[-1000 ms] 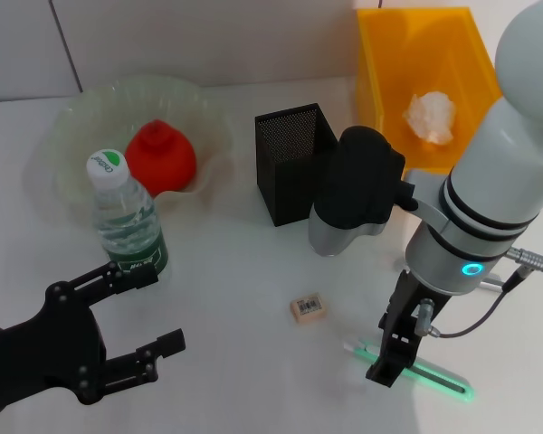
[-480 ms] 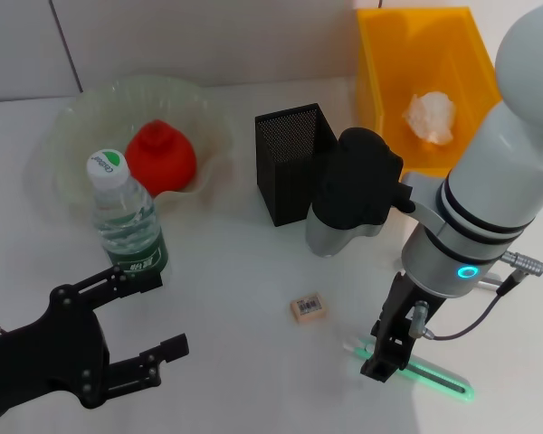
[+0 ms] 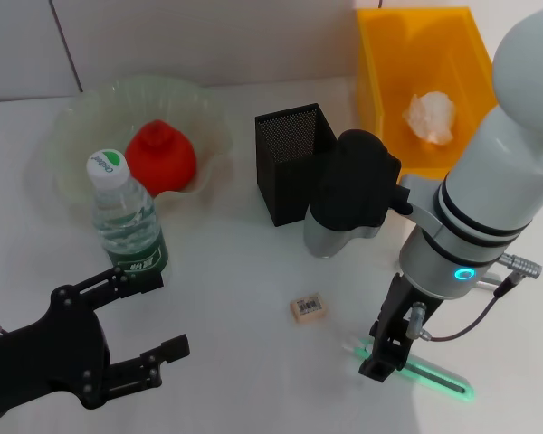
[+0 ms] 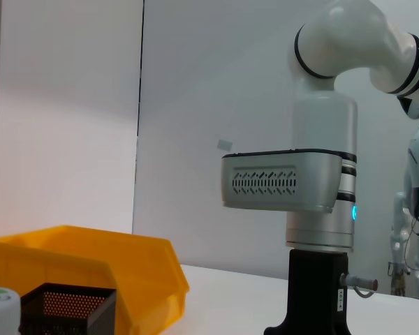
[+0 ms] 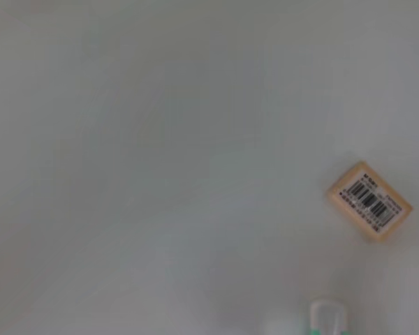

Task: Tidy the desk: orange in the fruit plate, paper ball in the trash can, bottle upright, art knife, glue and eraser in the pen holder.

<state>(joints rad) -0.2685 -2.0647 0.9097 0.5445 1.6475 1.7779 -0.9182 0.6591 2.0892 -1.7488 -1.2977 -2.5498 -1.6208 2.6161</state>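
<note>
One claw low: right claw [image 3: 382, 354] down on art knife [image 3: 423, 371], grip unclear; left claw [image 3: 136, 318] apart, near table [image 3: 244, 271] edge.

Red-orange fruit [image 3: 161, 158] sits inside the translucent, wavy-rimmed fruit plate [image 3: 72, 122]. Crumpled white paper ball [image 3: 430, 117] lies in the yellow plastic bin [image 3: 389, 54] serving as trash can. Clear water bottle with green label and white-green cap [image 3: 125, 221] stands upright just in front of the plate. Black mesh pen holder [image 3: 294, 163] stands upright between plate and bin. Small tan eraser with barcode sticker [image 3: 308, 307] lies flat on the white desk. Green-and-white art knife [image 3: 434, 374] lies flat near it, under my right arm.
</note>
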